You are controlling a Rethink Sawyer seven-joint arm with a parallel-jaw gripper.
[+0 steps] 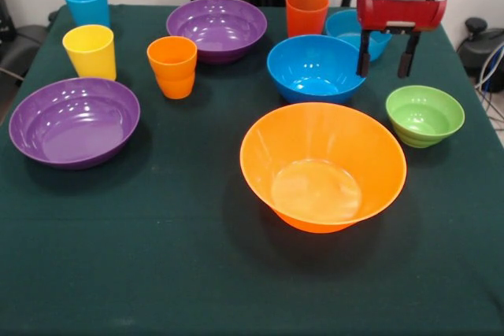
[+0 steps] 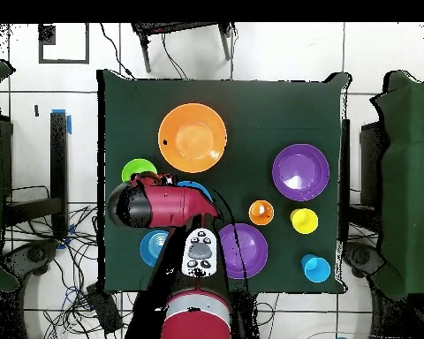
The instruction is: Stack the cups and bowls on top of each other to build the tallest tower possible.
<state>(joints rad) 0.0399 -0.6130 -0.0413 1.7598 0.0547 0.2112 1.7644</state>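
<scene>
My gripper [image 1: 386, 56] hangs open and empty above the cloth, between the deep blue bowl [image 1: 315, 67] and the small green bowl [image 1: 424, 114], just in front of the light blue bowl [image 1: 346, 24]. The large orange bowl [image 1: 323, 164] sits nearest the front. Two purple bowls [image 1: 216, 27] [image 1: 74, 120] lie to the left. The light blue cup [image 1: 87, 3], yellow cup [image 1: 90, 51], orange cup [image 1: 172, 66] and red-orange cup [image 1: 306, 12] all stand upright. No tower shows; every piece stands alone. In the overhead view the arm's red wrist [image 2: 154, 203] covers the gripper.
A dark green cloth [image 1: 157, 257] covers the table; its front half holds only the orange bowl. Overhead, the orange bowl [image 2: 192, 138] and green bowl [image 2: 138, 169] lie beyond the arm. Cables and chairs ring the table.
</scene>
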